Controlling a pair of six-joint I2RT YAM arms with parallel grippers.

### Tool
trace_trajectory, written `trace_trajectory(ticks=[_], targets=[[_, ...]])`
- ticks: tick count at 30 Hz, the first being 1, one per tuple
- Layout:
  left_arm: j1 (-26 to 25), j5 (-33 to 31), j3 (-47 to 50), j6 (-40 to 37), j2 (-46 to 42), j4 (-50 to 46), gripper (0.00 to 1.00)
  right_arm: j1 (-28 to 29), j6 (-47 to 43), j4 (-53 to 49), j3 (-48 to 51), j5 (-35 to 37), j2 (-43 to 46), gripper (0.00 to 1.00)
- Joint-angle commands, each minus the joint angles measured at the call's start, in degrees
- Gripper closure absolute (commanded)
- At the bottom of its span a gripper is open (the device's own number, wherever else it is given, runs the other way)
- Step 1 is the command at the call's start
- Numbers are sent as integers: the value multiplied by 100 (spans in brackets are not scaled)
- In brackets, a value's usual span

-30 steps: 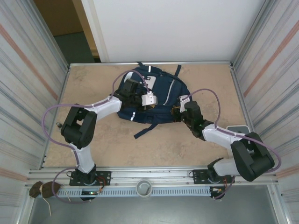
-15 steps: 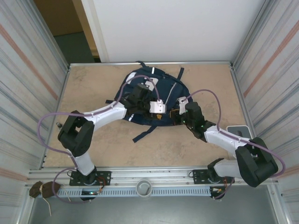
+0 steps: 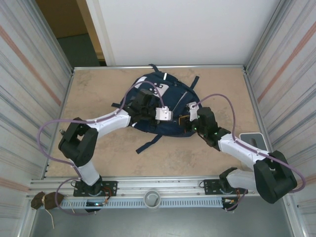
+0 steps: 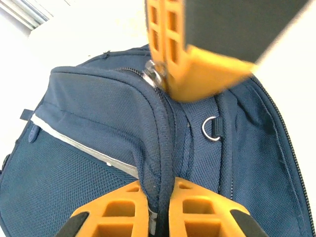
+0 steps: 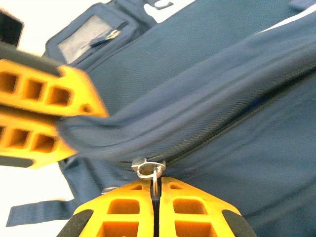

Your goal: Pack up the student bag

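Left fingers [image 4: 197,210] clenched on bag [image 3: 174,98] seam | right fingers [image 5: 190,207] pinched zip pull [image 5: 150,169] just opposite | left arm [image 3: 106,121] stretched forward-right, right arm [image 3: 237,148] forward-left, wrists angled together | bag lay under both fingertips, seam between them

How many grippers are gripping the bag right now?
2. The left gripper pinches the zipper seam of the student bag. The right gripper is shut on the metal zipper pull, close by.
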State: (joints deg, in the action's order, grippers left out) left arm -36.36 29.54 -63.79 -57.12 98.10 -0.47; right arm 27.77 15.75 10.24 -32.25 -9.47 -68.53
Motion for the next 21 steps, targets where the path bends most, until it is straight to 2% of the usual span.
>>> trace_trajectory(ticks=[1, 6, 9, 10, 11, 12, 13, 17, 21], targets=[[518, 651, 243, 103, -560, 56, 92, -751, -55, -914, -396, 368, -125, 100], [933, 1036, 675, 445, -729, 380, 92, -959, -54, -1125, -745, 219, -513, 100], [1032, 735, 929, 591, -775, 589, 89, -766, -41, -910, -748, -30, -517, 100], [1026, 579, 949, 612, -799, 506, 83, -642, -58, -863, -756, -58, -491, 100], [1013, 509, 932, 714, -846, 346, 65, -518, -72, -811, -766, -84, -463, 100], [980, 452, 909, 865, -905, 203, 53, -421, -65, -760, -769, -125, -439, 100], [912, 363, 879, 1044, -1004, 49, 47, -300, -27, -686, -770, -165, -410, 100], [483, -140, 987, 1506, -1421, -82, 32, 65, 175, -409, -755, -221, -317, 100], [-33, -947, 982, 1730, -1469, -114, 26, 294, 227, -362, -833, -265, -236, 100]])
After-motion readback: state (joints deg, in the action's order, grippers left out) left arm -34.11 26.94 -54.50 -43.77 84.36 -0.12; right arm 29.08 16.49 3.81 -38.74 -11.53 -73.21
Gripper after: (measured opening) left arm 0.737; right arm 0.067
